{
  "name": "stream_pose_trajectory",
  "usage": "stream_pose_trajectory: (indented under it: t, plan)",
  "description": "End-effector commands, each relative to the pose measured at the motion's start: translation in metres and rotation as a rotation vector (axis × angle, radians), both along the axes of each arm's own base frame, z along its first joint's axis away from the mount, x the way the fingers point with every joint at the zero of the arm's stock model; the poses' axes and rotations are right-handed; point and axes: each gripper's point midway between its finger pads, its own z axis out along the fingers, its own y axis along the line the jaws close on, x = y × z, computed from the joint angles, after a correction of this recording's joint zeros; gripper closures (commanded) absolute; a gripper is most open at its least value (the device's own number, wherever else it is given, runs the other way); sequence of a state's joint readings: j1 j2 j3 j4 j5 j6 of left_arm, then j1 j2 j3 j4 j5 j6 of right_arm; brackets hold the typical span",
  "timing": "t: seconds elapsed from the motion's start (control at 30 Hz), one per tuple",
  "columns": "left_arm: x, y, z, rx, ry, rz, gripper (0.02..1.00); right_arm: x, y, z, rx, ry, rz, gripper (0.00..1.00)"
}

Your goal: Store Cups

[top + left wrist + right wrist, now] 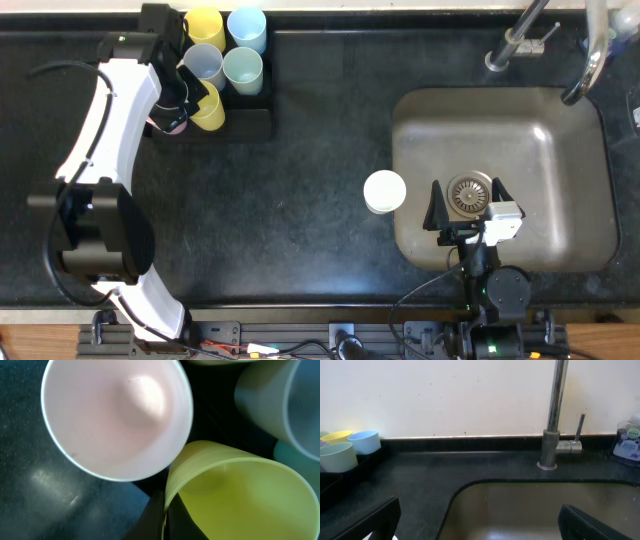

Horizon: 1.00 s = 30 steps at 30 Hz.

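Left tool [165, 522] | clamps yellow cup [240, 495] rim | pink cup [115, 415] beside

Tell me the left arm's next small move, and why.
Probably lower the yellow cup upright into the tray beside the pink cup. The left gripper is at that cup, which looks tilted over the tray's near row rather than seated.

Entry, my surroundings: black speckled countertop [300, 240]; stainless steel sink [550, 140] set into it on my right side, round drain [470, 193] in its floor; chrome faucet [554, 420] behind the basin; soap bottle [626, 442] near it; plain white wall [445, 395].
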<state>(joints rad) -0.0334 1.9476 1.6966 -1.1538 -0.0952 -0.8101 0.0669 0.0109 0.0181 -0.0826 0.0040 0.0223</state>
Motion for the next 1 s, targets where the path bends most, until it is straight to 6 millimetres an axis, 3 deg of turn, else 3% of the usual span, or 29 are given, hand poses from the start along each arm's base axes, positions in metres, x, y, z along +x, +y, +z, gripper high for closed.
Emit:
stream_pose_trajectory:
  t: [0.03, 0.23, 0.43, 0.47, 0.5, 0.57, 0.63, 0.83, 1.0]
  plan:
    - [-0.002, 0.002, 0.006, 0.024, -0.02, 0.007, 0.98, 0.0, 0.002, -0.004, -0.003, 0.001, 0.01, 0.005]
    - [-0.013, 0.001, -0.014, 0.02, 0.019, 0.032, 0.98, 0.0, 0.002, -0.004, -0.003, 0.001, 0.01, 0.005]
    - [-0.009, -0.002, -0.018, 0.016, 0.0, 0.025, 0.978, 0.0, 0.002, -0.004, -0.003, 0.0, 0.01, 0.005]
    - [-0.008, -0.002, -0.017, 0.016, -0.003, 0.025, 0.943, 0.0, 0.002, -0.004, -0.003, 0.0, 0.01, 0.005]
    - [-0.008, -0.002, -0.017, 0.016, -0.004, 0.025, 0.833, 0.0, 0.002, -0.004, -0.003, 0.0, 0.01, 0.003]
    - [-0.008, -0.002, -0.017, 0.016, -0.003, 0.025, 0.47, 0.0, 0.002, -0.004, -0.003, 0.0, 0.01, 0.005]
    - [-0.008, -0.002, -0.017, 0.013, -0.004, 0.025, 0.018, 0.0, 0.002, -0.004, -0.003, 0.0, 0.01, 0.003]
    - [-0.008, -0.002, -0.007, 0.01, -0.03, 0.025, 0.018, 0.0, 0.002, -0.004, -0.003, 0.0, 0.01, 0.005]
    - [-0.012, -0.012, 0.031, -0.002, -0.12, -0.005, 0.018, 0.0, 0.002, -0.004, -0.003, 0.0, 0.01, 0.003]
